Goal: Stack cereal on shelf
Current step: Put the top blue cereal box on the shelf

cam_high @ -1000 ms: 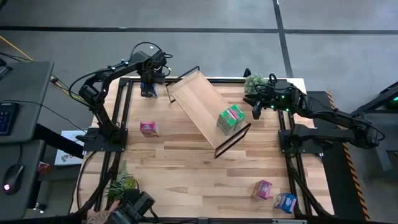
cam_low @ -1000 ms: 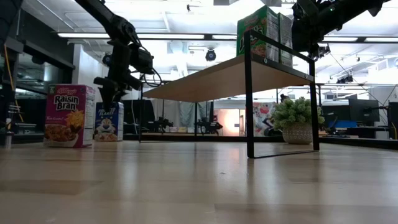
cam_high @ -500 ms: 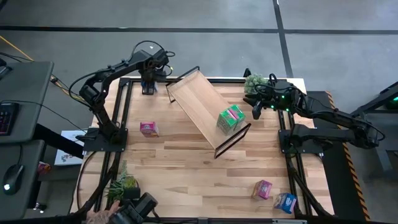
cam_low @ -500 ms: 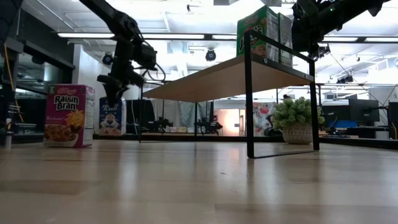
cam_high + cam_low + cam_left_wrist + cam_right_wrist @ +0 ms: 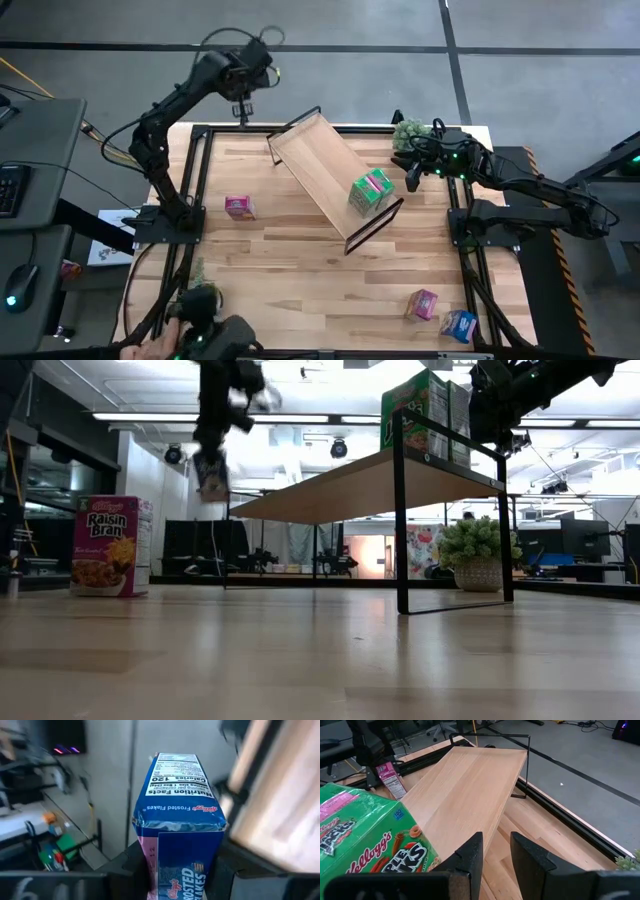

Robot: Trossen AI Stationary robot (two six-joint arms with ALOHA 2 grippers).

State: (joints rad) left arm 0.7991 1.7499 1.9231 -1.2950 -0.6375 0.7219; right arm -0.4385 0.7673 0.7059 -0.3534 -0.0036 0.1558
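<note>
carrying a small blue frosted flakes carton (image 5: 180,820) up and away from the tabletop is the step in hand: the left gripper (image 5: 243,98) is raised at about eleven o'clock of the table in the high view, just past the far end of the long light-wood shelf with thin black frame ends (image 5: 318,165), and its fingers are clamped on the carton's sides, as the left wrist view shows. in the low view the carton hangs in the air above the level of the shelf board. two cartons, green and pink, (image 5: 371,191) already stand on the shelf's near end, toward three o'clock. a pink raisin bran carton (image 5: 239,207) stands on the big plank table (image 5: 300,270) at nine o'clock, and a pink carton (image 5: 422,304) and a blue one (image 5: 459,325) lie near five o'clock. the right gripper (image 5: 412,179) waits at three o'clock, just beside the shelf's end, empty, its fingers a little apart.

my judgement: the next move calls for swinging the held carton over the board, lowering it upright onto bare wood clear of the frame, then releasing.
</note>
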